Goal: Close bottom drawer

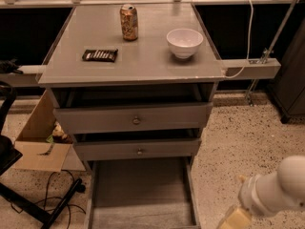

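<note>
Matt grey bottom drawer [143,194]; smooth cream plastic gripper [234,218] lower right; glossy white bowl [184,42].

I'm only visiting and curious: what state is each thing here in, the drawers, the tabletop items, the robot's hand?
Slim grey bottom drawer: pulled far out, tray bare.
Middle grey drawer: slightly ajar.
Tall grey top drawer: slightly ajar.
Tan drink can: upright.
White round bowl: right way up.
Dark snack bar: lying flat.
Brown cardboard box: flaps open.
Gripper: low, right of the bottom drawer, apart from it.

Gripper [234,219] at lower right and bottom drawer [142,193] cut off below.
</note>
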{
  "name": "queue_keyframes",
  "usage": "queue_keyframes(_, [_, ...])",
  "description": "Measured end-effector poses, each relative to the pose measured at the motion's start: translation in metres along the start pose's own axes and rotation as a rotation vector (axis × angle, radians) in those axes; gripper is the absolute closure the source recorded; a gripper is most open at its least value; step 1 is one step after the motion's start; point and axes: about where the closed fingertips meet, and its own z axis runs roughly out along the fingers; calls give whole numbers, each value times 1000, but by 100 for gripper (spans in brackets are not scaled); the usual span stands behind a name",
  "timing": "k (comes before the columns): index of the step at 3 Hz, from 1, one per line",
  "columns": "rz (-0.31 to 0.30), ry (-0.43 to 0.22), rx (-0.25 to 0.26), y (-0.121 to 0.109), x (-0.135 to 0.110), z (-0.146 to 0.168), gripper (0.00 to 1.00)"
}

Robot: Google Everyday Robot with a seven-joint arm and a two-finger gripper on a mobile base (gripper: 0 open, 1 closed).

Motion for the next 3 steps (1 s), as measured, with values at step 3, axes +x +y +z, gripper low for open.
queue_keyframes(3, [80, -134, -48, -5, 63, 224, 16])
